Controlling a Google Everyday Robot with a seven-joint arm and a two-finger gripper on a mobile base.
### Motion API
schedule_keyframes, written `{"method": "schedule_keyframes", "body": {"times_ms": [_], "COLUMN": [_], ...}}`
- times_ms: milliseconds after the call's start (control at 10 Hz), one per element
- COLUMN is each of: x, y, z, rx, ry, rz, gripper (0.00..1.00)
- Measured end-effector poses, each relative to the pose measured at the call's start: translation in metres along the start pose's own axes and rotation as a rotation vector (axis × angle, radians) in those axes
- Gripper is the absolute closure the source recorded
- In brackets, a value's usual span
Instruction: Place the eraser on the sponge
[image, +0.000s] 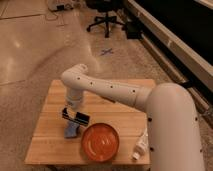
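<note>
The black eraser (76, 118) with its pale stripe hangs tilted just above the table, its left end over the light-blue sponge (71, 131). My gripper (74, 113) reaches down from the white arm (115, 92) and is shut on the eraser at its top. The sponge lies on the wooden table (50, 145) at the front left, partly covered by the eraser. I cannot tell whether the eraser touches the sponge.
An orange plate (100, 142) sits right of the sponge, close to the eraser's right end. A white bottle (140, 146) lies near the table's front right edge. An office chair stands far back on the floor.
</note>
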Motion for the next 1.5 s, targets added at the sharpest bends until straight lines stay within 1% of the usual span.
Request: {"method": "schedule_keyframes", "body": {"times_ms": [400, 500, 900, 1000, 1100, 1200, 1500], "x": [0.018, 0.017, 0.014, 0.013, 0.011, 0.010, 0.010], "y": [-0.012, -0.014, -0.017, -0.019, -0.021, -0.024, -0.029], "z": [0.016, 0.022, 0.035, 0.037, 0.037, 0.038, 0.036], "rx": [0.021, 0.025, 0.038, 0.045, 0.052, 0.060, 0.076], "ry": [-0.025, -0.035, -0.059, -0.063, -0.064, -0.064, -0.049], "rz": [-0.052, -0.058, -0.053, -0.052, -0.052, -0.052, -0.056], "gripper": [1.00, 0.95, 0.57, 0.45, 0.38, 0.35, 0.34]}}
